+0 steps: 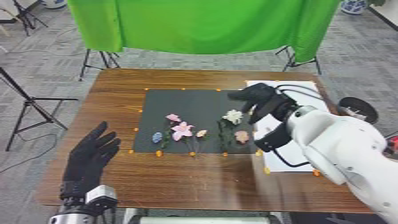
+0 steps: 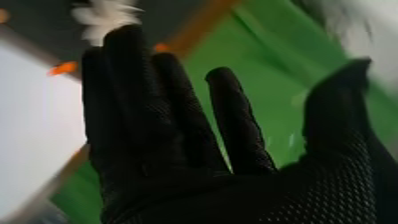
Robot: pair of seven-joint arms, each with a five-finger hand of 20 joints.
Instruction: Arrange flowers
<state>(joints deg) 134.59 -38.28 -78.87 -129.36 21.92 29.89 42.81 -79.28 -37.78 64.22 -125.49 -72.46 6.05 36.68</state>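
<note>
Dark mat [image 1: 191, 102] bears flowers [image 1: 181, 131], left hand [image 1: 89, 156] partly open and right hand [image 1: 260, 96] opening, fingers extended.

Rm bg: gray tiled flr [image 1: 53, 60], brown wood tbl [image 1: 213, 182] in mid. Green cloth [image 1: 200, 25] hung past tbl's far edge, w/ blk stand legs [image 1: 107, 60] under it L & R; same green, blurry, in R wrist view. Blk tripod [image 1: 34, 102] on flr L of tbl, thin cable [image 1: 27, 162] nearby. Blue/wht vase [image 1: 354, 6] top R, partly cut off.
</note>
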